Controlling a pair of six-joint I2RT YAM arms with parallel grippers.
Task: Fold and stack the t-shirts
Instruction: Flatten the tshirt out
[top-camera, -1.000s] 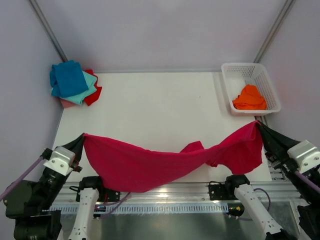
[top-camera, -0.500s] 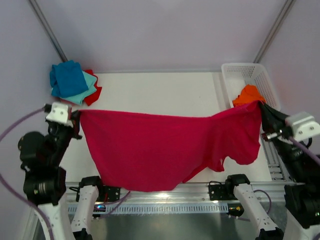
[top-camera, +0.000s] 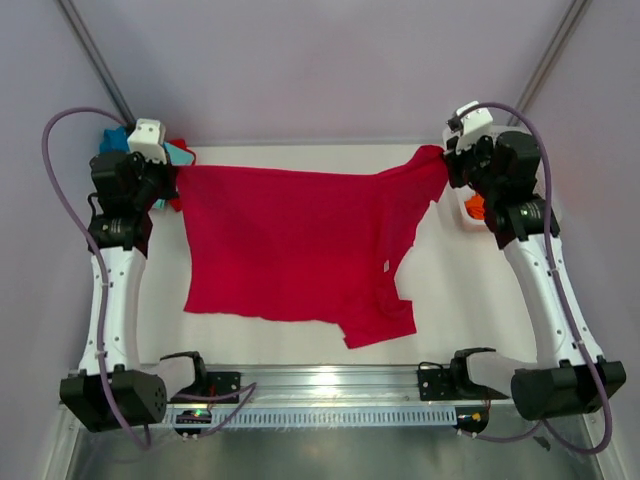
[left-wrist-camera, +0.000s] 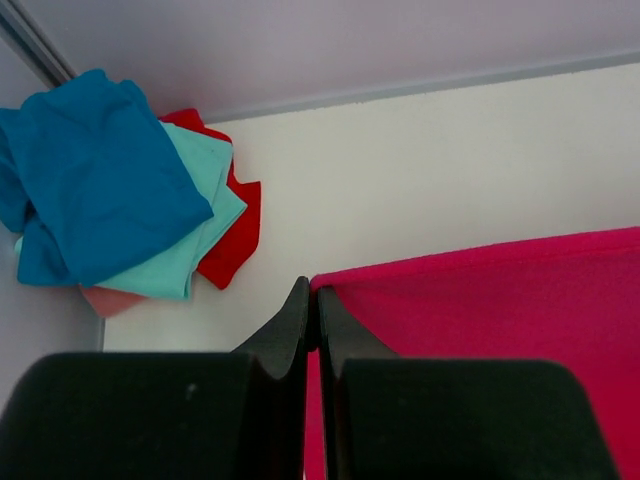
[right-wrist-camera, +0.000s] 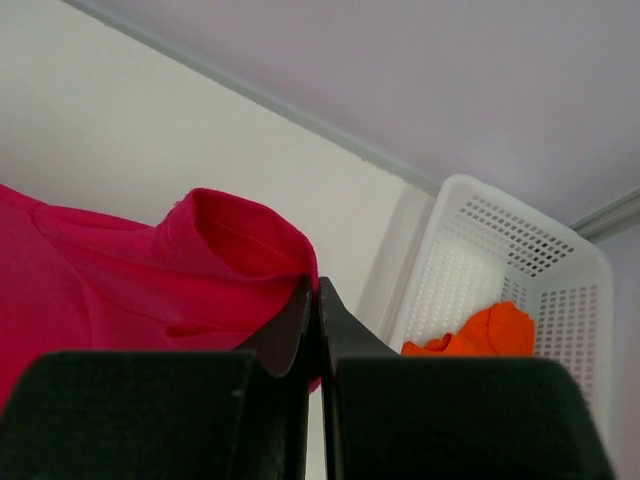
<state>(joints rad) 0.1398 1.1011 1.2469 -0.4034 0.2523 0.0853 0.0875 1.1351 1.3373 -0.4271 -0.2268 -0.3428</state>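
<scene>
A large crimson t-shirt (top-camera: 300, 245) is stretched wide over the white table (top-camera: 300, 365), its top edge taut along the far side and its body trailing toward the near edge. My left gripper (top-camera: 172, 180) is shut on its far left corner, seen as a pink edge (left-wrist-camera: 480, 300) between the jaws of the left gripper (left-wrist-camera: 312, 295). My right gripper (top-camera: 447, 165) is shut on the far right corner, where crimson cloth (right-wrist-camera: 230, 250) bunches at the jaws of the right gripper (right-wrist-camera: 315, 290). Folded blue (left-wrist-camera: 90, 170), teal (left-wrist-camera: 200, 215), red and pink tees lie stacked at the far left corner.
A white lattice basket (right-wrist-camera: 500, 270) stands at the far right, holding an orange tee (right-wrist-camera: 480, 335); in the top view my right arm hides most of it. Grey walls and metal posts (top-camera: 95, 60) enclose the table on three sides.
Both arms have swung from the near edge to the far side, carrying the crimson shirt's corners. The shirt has gone from hanging in a sag to being held spread out above the table.
</scene>
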